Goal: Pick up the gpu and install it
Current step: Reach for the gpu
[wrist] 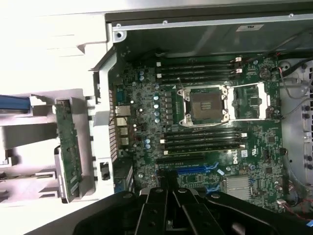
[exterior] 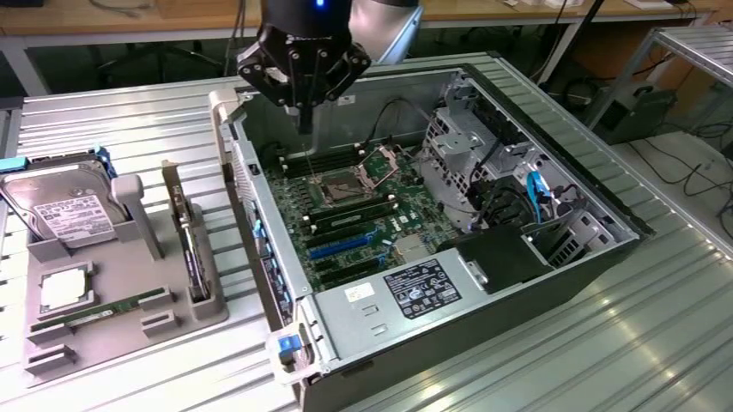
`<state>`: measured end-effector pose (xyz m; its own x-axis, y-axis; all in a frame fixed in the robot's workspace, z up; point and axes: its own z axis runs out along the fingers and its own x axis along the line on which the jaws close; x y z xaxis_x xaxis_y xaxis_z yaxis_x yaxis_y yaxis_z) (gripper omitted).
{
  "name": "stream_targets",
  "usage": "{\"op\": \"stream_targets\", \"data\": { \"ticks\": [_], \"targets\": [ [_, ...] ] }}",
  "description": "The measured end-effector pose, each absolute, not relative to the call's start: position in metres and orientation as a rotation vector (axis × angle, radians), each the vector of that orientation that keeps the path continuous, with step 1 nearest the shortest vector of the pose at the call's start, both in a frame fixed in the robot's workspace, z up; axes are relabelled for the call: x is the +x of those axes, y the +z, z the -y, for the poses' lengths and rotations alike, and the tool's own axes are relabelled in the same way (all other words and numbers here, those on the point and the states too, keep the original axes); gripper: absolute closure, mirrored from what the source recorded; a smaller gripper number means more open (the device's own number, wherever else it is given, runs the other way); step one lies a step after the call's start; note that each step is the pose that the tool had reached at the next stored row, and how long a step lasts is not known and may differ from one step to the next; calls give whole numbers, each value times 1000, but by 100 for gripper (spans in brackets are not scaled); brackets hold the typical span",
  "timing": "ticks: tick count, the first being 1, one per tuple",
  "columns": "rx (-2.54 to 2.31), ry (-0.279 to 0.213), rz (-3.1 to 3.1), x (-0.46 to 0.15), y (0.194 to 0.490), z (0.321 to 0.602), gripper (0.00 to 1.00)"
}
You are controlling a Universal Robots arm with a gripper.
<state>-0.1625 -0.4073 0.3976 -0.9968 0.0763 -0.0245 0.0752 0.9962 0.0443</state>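
- GPU stands on its long edge in a slot of the grey holder, on the table just beside the open computer case, on the exterior view's left. Nothing is touching it.
- Judged from this, the upright stance leaves both flat faces free for a pinch from above. It also keeps the connector edge pointing down, as it would sit in a slot.
- The claw hangs over the far end of the case, its 2 fingers pressed together and pointing straight down, with nothing between them.
- It is well apart from the card, above the motherboard near the empty processor socket.
- The case lies on its side with the panel off, so the board faces up. That seems meant to let a card be pushed down vertically.
- The blue expansion slots sit empty near the middle of the board, so the install has not been done.
- The same holder carries a hard drive propped upright and a green RAM stick standing on its long edge, each in its own recess. That probably keeps every part at a known spot.
- As things lie, the pick-up itself has not begun.
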Motion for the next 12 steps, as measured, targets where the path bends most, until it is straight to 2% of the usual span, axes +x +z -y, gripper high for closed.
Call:
{"op": "stream_targets", "data": {
  "ticks": [12],
  "targets": [
    [118,66,-3112,-225,390,419,89]
  ]
}}
